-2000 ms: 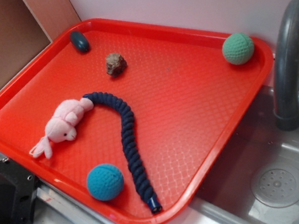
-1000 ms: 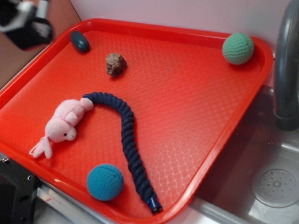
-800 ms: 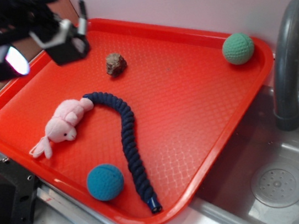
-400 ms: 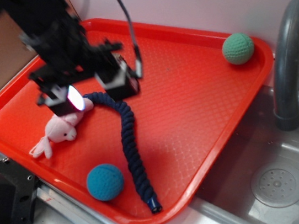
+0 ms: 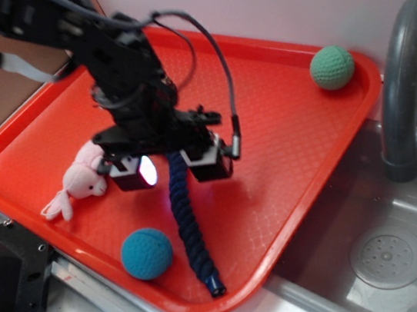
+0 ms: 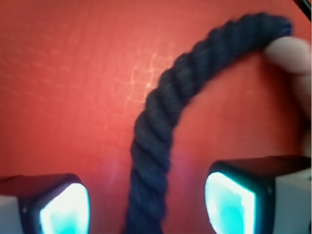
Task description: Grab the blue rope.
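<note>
The blue rope (image 5: 186, 229) lies in the red tray (image 5: 292, 144), straddled by the spread gripper (image 5: 170, 169); its upper end is hidden behind the arm

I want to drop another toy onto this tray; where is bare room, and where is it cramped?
The red plastic tray is bare across its right half, between the navy twisted rope and the green crocheted ball. The left half is crowded: the open gripper straddles the rope, with the pink plush toy and the teal crocheted ball nearby.

End effector (image 5: 170, 167) straddles blue rope (image 5: 185, 221); pink plush (image 5: 80, 179) crowds one side, other side bare tray (image 5: 284, 138).
</note>
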Available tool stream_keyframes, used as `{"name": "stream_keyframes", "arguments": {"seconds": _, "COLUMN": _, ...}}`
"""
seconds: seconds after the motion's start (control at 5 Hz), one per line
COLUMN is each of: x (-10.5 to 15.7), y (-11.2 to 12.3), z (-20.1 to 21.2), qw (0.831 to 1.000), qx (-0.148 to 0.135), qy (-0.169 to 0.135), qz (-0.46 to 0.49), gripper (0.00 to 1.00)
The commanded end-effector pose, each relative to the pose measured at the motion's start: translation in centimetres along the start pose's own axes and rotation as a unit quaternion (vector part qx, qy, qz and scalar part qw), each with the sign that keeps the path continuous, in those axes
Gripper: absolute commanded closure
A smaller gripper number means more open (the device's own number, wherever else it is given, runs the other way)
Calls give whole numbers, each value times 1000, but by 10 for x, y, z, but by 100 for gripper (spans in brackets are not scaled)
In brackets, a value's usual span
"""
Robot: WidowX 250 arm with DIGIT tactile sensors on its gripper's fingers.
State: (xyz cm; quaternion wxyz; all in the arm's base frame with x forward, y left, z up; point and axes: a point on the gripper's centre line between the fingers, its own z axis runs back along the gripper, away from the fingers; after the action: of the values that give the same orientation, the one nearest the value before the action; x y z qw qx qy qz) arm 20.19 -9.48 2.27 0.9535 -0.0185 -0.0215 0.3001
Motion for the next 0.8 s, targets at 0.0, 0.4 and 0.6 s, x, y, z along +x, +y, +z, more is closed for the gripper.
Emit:
{"name": "stream_keyframes", "arguments": {"seconds": 0.0, "x": -2, "y": -11, "z": -15, "qw": 999, "qx": -14, "qy": 4, "qz": -37, "gripper": 15}}
{"name": "stream_keyframes", "arguments": {"seconds": 0.4, "x": -7, "y": -10, "z": -15, "qw": 999, "qx": -4, "qy": 0, "qz": -32, "gripper": 100}}
{"name": "stream_keyframes", "arguments": {"seconds": 0.6, "x": 7, "y": -4, "z": 10, "qw": 998, "qx": 15, "qy": -6, "qz": -57, "gripper": 100}}
